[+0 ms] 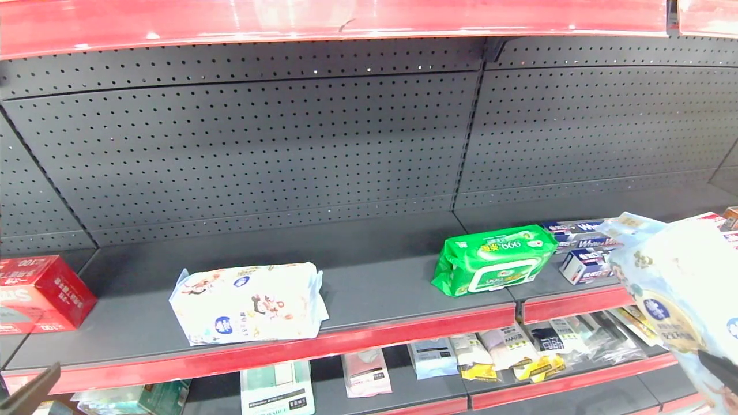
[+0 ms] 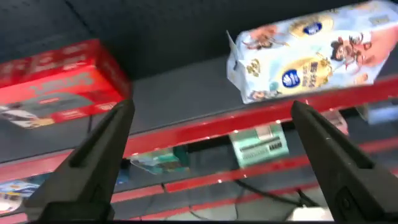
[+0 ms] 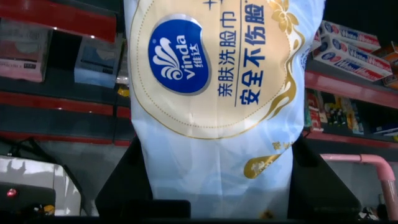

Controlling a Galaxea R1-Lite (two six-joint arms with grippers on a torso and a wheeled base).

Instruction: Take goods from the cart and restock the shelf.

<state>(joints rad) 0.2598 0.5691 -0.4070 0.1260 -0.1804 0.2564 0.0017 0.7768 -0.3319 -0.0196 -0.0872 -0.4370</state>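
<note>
While pack point(image 3: 217, 93) hangs, left tool point(image 2: 211, 104) gapes.

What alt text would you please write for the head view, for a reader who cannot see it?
The right hand holds a pale blue-and-white soft plastic pack at the lower right, before a dark grey metal shelf. On it lie a white cartoon-printed soft pack, a green plastic wipes pack and, far left, a red cardboard box.
</note>
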